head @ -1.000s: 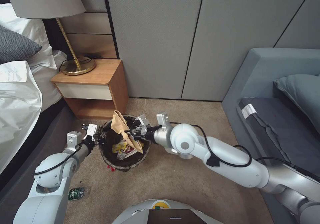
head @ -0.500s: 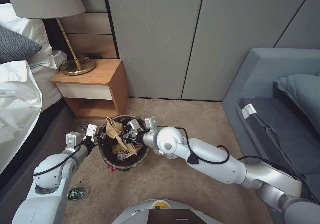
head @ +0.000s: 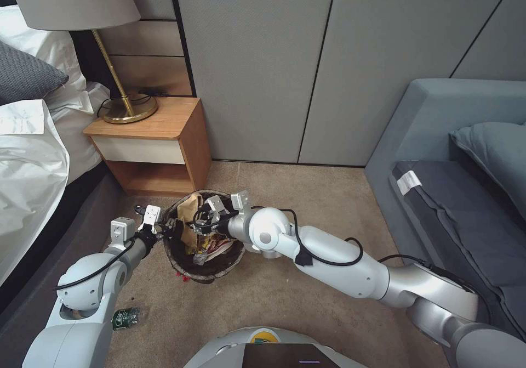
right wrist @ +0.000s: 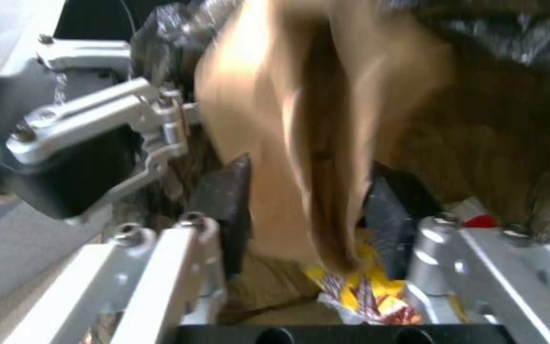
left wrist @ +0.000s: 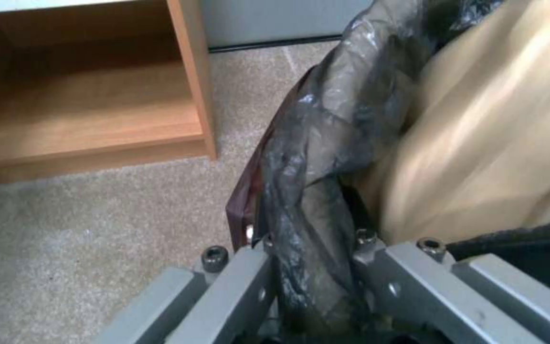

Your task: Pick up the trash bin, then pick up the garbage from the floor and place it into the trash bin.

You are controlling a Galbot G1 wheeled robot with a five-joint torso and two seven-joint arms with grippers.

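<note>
The left arm rises from the seven o'clock corner of the head view, elbow bent, forearm pointing toward one o'clock. Its left tool (head: 163,226) is clamped, one finger on each side of the thing it grips; the left wrist view shows the bin's bag-lined rim between both grey fingers (left wrist: 237,286). The right arm comes in from four o'clock, stretched low and nearly straight toward ten o'clock, its round wrist joint just behind the right tool (head: 204,221). In the right wrist view the dark pads (right wrist: 227,200) of that tool stand parted, just beside a sheet hanging between them, with the left tool (right wrist: 183,114) at ten o'clock.
</note>
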